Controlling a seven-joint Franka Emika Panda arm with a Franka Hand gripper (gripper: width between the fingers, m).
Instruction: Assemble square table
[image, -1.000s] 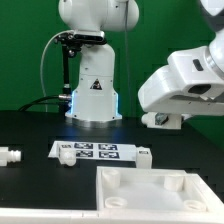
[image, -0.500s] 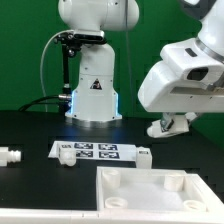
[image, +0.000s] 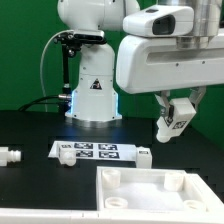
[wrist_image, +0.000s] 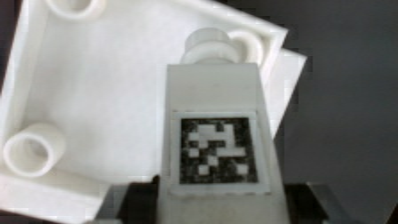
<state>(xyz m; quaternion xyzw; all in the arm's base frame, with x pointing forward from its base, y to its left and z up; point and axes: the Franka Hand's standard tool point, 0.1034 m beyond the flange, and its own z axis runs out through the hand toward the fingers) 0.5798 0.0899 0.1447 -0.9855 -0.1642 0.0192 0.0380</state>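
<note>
Tabletop (image: 150, 198) is laid flat on the black table (image: 30, 190), at the exterior view's lower right, sockets up. One white leg (image: 166, 128) is clamped sideways between the fingers of the gripper (image: 172, 118) and is held tilted in the air above the panel, its tag shown to the wrist camera. A corner socket (wrist_image: 36, 152) is seen beneath. The marker board (image: 95, 152) is set behind the tabletop, a small white part (image: 10, 156) well apart at the exterior view's left.

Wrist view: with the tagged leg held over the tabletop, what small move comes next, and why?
Probably bring the leg, clamped in the gripper, down toward a corner socket of the tabletop: it hangs in the air, not yet seated.
</note>
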